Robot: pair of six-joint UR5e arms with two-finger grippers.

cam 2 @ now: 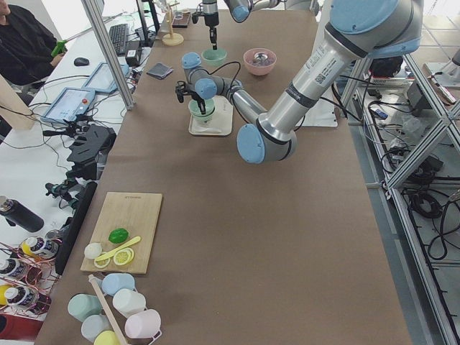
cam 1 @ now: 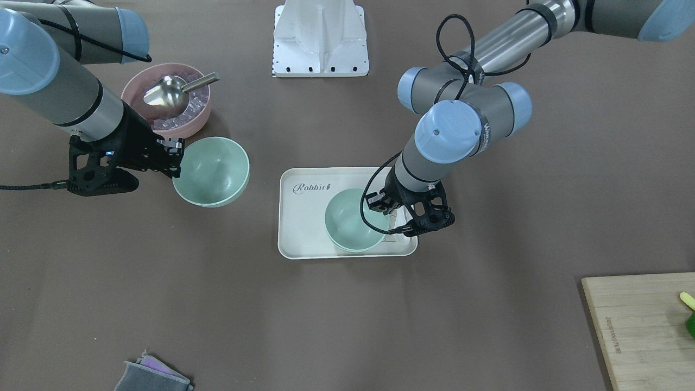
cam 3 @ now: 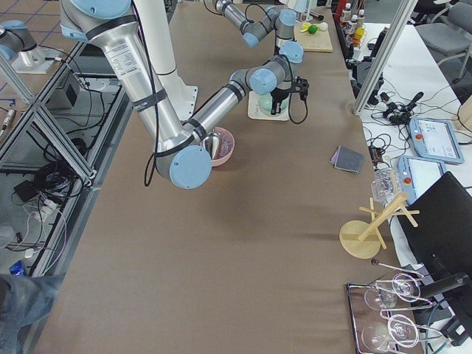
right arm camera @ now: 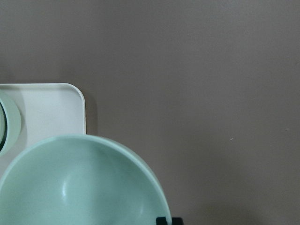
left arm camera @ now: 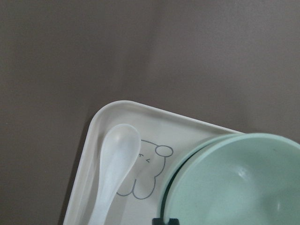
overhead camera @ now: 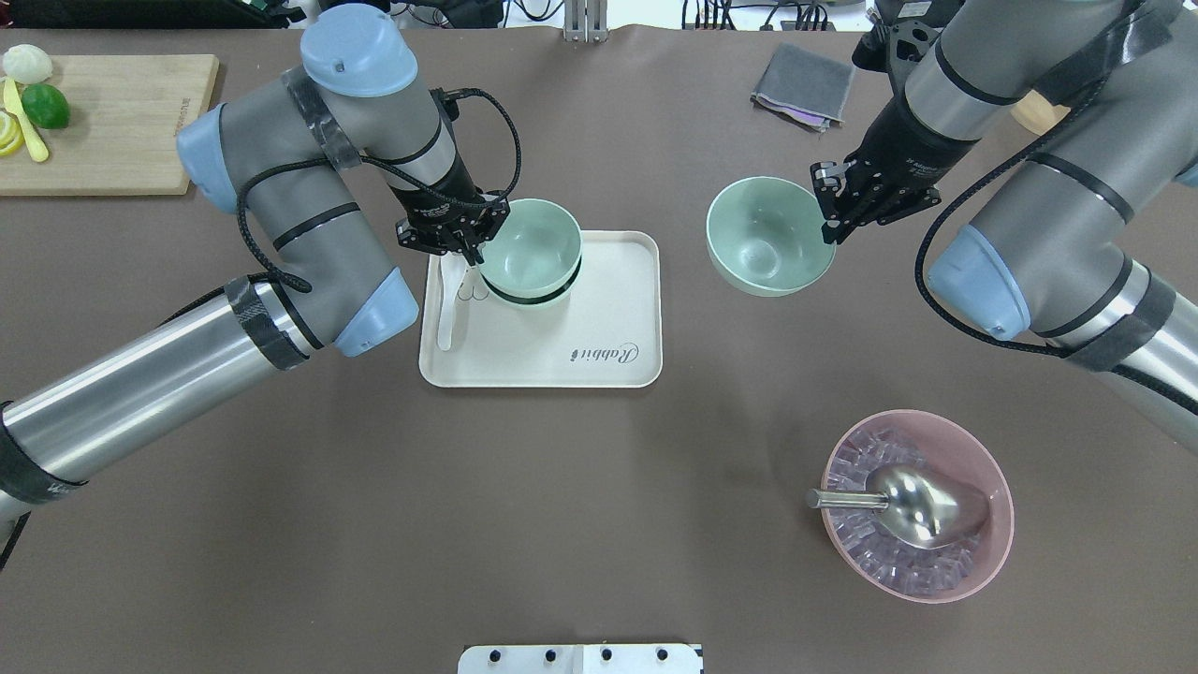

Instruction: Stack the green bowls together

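Note:
My left gripper [overhead camera: 475, 260] is shut on the near-left rim of a pale green bowl [overhead camera: 529, 248] over the far-left part of the white tray [overhead camera: 599, 309]. A second green rim [left arm camera: 199, 151] shows just under it, with a dark gap between them. In the front view this bowl [cam 1: 350, 220] sits beside the left gripper [cam 1: 390, 220]. My right gripper [overhead camera: 829, 227] is shut on the right rim of another green bowl [overhead camera: 769, 236] and holds it above the table, right of the tray. It also shows in the front view [cam 1: 212, 171].
A white spoon [overhead camera: 447, 314] lies along the tray's left edge. A pink bowl [overhead camera: 987, 552] with ice and a metal scoop [overhead camera: 922, 505] stands near right. A cutting board [overhead camera: 112, 122] with lime is far left, and a grey cloth [overhead camera: 803, 84] is far right.

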